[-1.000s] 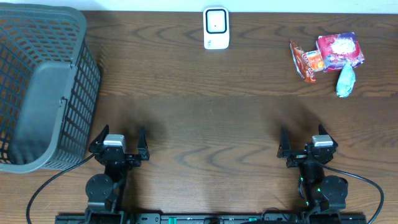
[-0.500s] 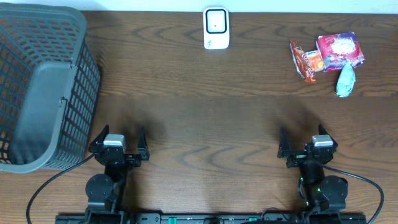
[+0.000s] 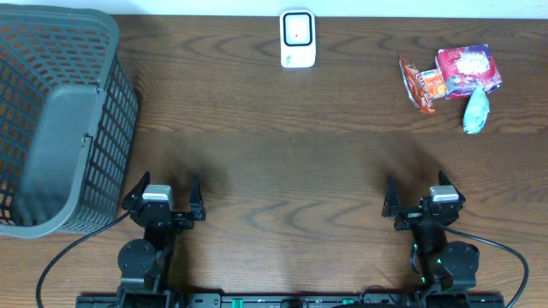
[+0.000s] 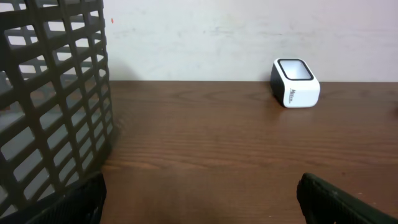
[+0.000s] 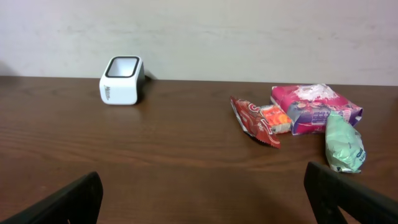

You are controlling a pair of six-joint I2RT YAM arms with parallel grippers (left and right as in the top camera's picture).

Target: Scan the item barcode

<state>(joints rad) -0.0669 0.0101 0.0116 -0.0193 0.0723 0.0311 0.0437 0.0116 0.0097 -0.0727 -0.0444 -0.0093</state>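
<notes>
The white barcode scanner (image 3: 298, 38) stands at the table's far edge, also seen from the left wrist (image 4: 295, 83) and the right wrist (image 5: 122, 80). Four packets lie at the far right: a red snack packet (image 3: 419, 83) (image 5: 255, 121), a small orange one, a pink packet (image 3: 467, 70) (image 5: 314, 109) and a pale green one (image 3: 476, 111) (image 5: 344, 143). My left gripper (image 3: 167, 184) (image 4: 201, 202) is open and holds nothing, well above the table at the near left. At the near right, my right gripper (image 3: 416, 183) (image 5: 202, 199) is likewise open with nothing between its fingers. Both are far from the packets.
A dark grey mesh basket (image 3: 116, 145) (image 4: 56, 93) stands at the left edge, just beyond my left gripper, with a grey panel (image 3: 60, 154) inside it. A pale wall rises behind the table's far edge.
</notes>
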